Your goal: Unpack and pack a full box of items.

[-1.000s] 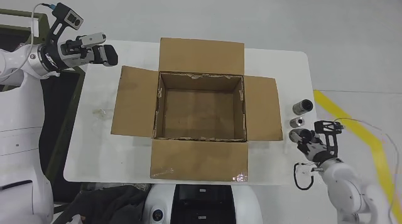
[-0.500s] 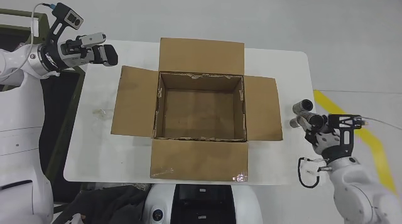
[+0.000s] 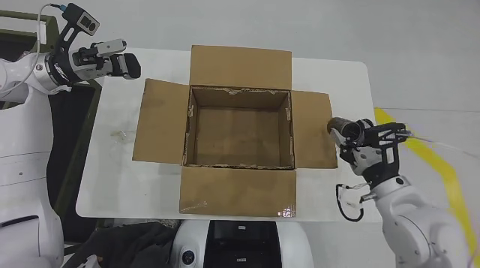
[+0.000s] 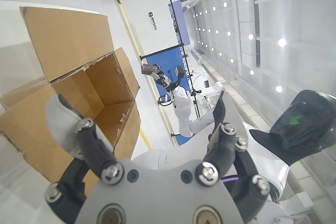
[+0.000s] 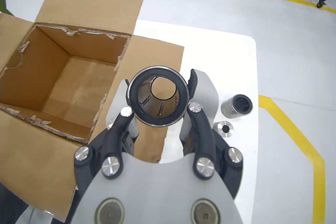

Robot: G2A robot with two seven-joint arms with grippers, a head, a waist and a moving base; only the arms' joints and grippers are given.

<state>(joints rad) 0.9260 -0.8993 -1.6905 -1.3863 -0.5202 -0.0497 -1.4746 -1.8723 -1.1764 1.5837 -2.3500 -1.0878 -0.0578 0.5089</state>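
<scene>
Metal cylinder pinched between the right gripper fingers, above the outer edge of the box's right flap, long axis pointing out along the fingers toward the opening. Open cavity lies just past that flap, right arm clearly nearer; looks like a packing carry. Left gripper fingers spread, empty, by the desk's far-left corner.

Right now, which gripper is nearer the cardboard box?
Right: the right gripper, holding a metal cylinder, is over the right flap of the box; left gripper is beyond its far-left corner.
</scene>
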